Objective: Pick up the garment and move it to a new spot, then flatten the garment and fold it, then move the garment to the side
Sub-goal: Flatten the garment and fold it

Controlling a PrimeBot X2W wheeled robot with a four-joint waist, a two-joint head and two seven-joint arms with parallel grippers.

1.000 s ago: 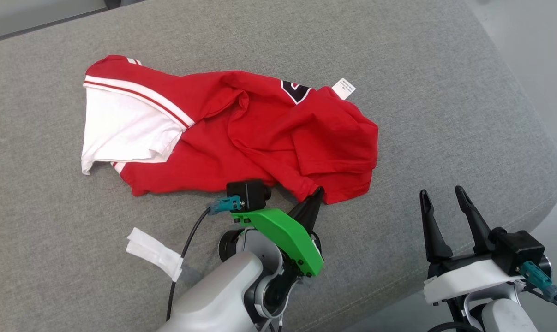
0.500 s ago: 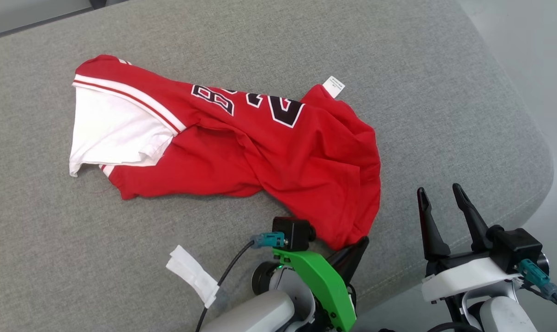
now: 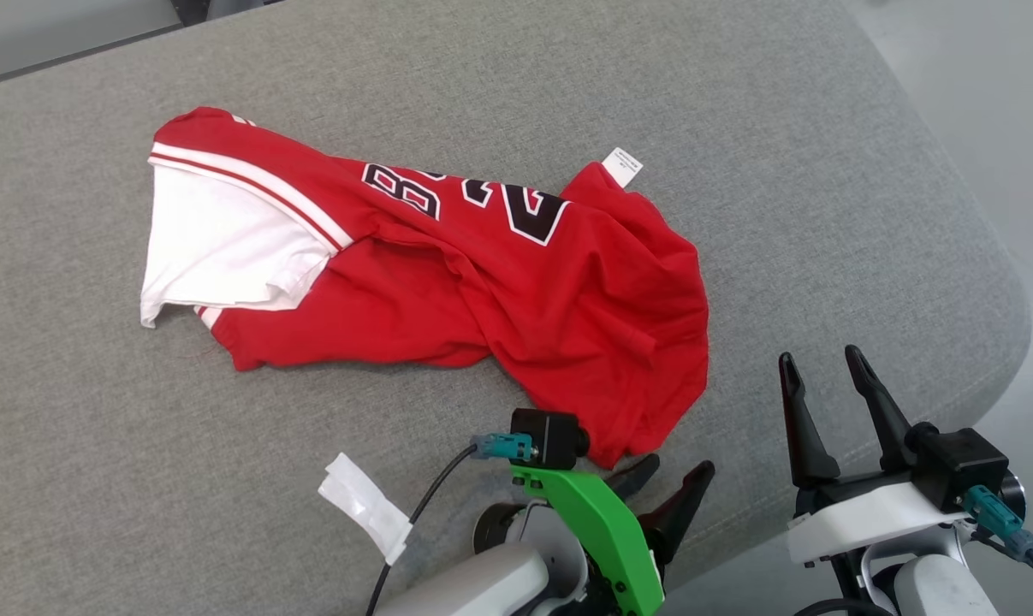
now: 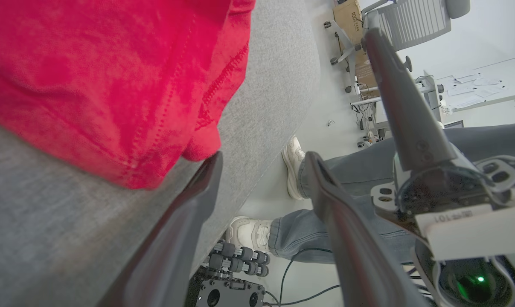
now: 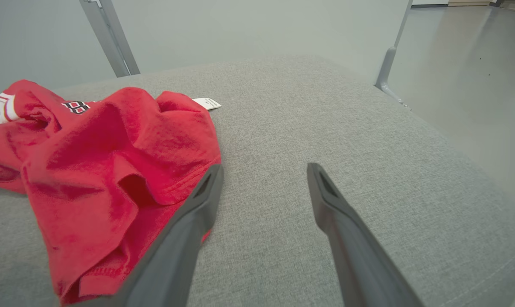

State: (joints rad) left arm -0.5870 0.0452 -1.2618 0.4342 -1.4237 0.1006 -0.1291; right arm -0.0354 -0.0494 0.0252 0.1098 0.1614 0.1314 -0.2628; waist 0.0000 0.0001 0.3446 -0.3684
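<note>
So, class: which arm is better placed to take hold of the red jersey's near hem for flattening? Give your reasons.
Left, probably: the left tool, open, sits right at the red jersey's near hem, while the right tool, also open, stands off to the side over bare grey cushion.

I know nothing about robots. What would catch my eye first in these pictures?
A crumpled red jersey with black numbers sprawls across the grey cushion. At its near hem the left gripper, on a bright green bracket, stands open and empty; the right gripper stands open further right.
</note>
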